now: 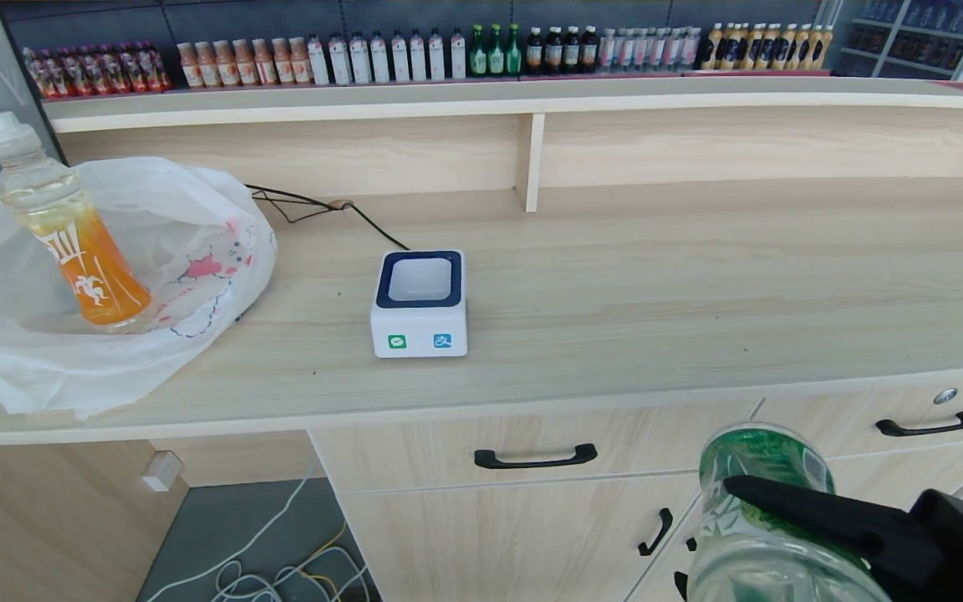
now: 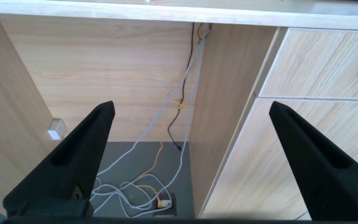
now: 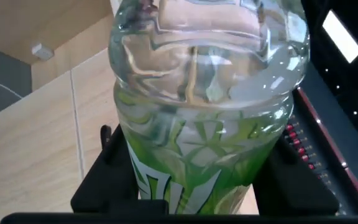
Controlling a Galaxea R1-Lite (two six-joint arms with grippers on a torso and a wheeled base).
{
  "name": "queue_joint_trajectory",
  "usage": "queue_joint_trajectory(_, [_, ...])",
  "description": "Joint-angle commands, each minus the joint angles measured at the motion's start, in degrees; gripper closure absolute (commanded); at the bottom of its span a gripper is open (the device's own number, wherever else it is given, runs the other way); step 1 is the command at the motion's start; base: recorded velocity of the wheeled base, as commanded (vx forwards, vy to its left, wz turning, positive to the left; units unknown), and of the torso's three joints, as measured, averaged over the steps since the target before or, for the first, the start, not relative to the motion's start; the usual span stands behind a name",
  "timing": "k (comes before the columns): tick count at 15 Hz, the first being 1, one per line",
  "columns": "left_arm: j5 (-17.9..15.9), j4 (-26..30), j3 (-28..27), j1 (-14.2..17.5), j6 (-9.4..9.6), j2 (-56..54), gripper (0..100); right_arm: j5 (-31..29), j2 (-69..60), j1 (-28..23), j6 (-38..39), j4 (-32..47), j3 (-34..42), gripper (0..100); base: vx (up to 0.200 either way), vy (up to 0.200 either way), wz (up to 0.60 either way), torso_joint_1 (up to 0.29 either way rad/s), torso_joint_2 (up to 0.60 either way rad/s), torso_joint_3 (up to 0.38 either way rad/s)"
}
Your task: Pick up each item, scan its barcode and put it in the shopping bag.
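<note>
Right gripper (image 1: 749, 518) clamps a clear green-labelled plastic bottle (image 1: 761, 456) at lower right of the head view; left gripper (image 2: 191, 112) hangs wide open.

Green-labelled bottle (image 1: 770, 510) in right gripper (image 3: 197, 183)

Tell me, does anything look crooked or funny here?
The orange drink bottle leans tilted in the shopping bag, its cap poking above the rim. Nothing looks spilled or broken. The right pincer holds a green-labelled bottle below the counter.
</note>
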Motion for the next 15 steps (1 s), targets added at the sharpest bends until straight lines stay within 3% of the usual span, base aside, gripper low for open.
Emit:
queue_joint_trajectory(1, [0.01,0.00,0.00,-0.04,0.02,-0.02,0,0.01,-1.94,0.20,-5.85,-0.08,-0.44,100,0.000,0.000,0.00,0.000,0.00,0.000])
queue_joint_trajectory(3, [0.01,0.00,0.00,-0.04,0.02,-0.02,0,-0.43,-4.05,3.54,-10.15,0.45,0.00,100,0.000,0.000,0.00,0.000,0.00,0.000])
queue_joint_trajectory(7, [0.01,0.00,0.00,0.05,0.02,-0.02,0,-0.52,-2.64,7.93,-10.94,3.52,1.14,100,0.000,0.000,0.00,0.000,0.00,0.000])
queue_joint_trajectory(10, [0.01,0.00,0.00,0.05,0.02,-0.02,0,0.72,-2.99,9.25,-10.94,9.15,-1.67,100,0.000,0.000,0.00,0.000,0.00,0.000])
queue_joint_trajectory(15, [0.01,0.00,0.00,-0.04,0.02,-0.02,0,2.47,0.70,12.15,-12.97,8.53,-5.01,100,0.000,0.000,0.00,0.000,0.00,0.000])
